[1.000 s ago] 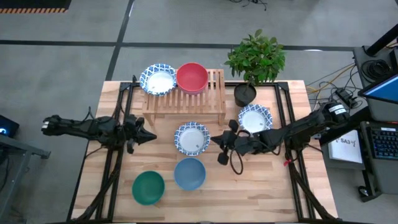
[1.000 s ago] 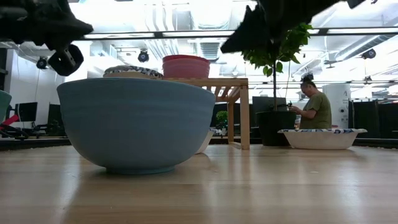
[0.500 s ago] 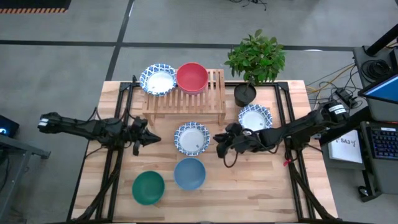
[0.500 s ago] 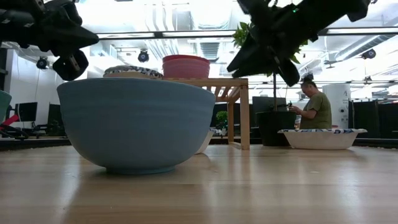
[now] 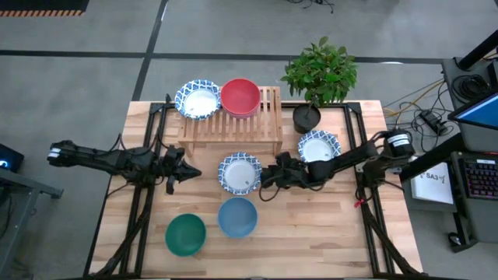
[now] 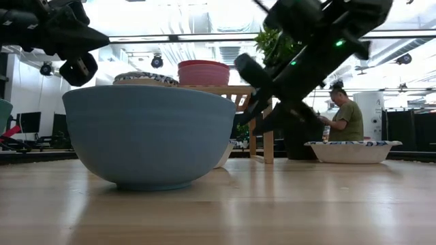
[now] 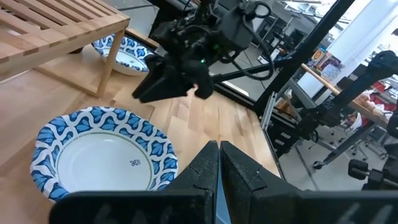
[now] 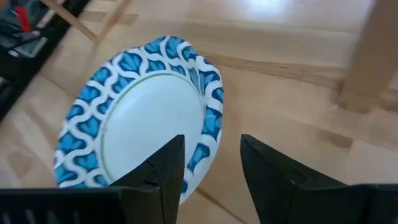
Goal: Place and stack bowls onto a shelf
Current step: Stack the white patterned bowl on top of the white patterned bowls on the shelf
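The right tool (image 5: 267, 180) has come down toward the counter (image 5: 327, 233) over the last second and now sits just beside the patterned bowl (image 5: 240, 172) in front of the shelf (image 5: 268, 117). Its fingers are spread with the bowl's near rim lined up between them, so a grab looks imminent.

The left tool (image 5: 187, 173) hangs on the bowl's other side, fingers pressed together, apparently waiting.

From above you see two bowls already on the shelf. Only the right wrist view shows the open fingers (image 8: 163, 163) bracketing the rim; the low view shows that tool hanging clear of the counter.
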